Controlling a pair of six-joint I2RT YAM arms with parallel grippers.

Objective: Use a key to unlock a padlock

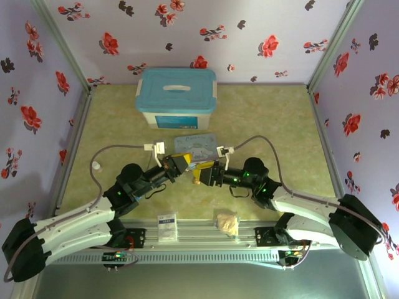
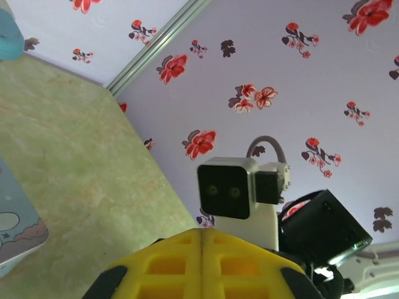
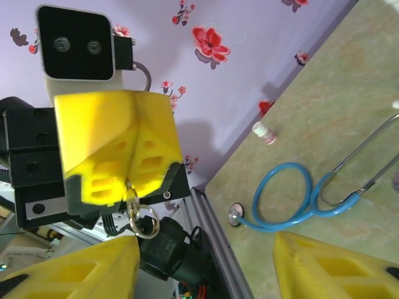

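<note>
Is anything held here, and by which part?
The left gripper pinches what looks like a small thin metal key, mostly hidden; its silver ring dangles below. The right gripper is open.

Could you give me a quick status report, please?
Left gripper shut on a small ringed metal piece, key or padlock unclear. Right gripper open, facing it. Stethoscope lies aside, not in the way.
</note>
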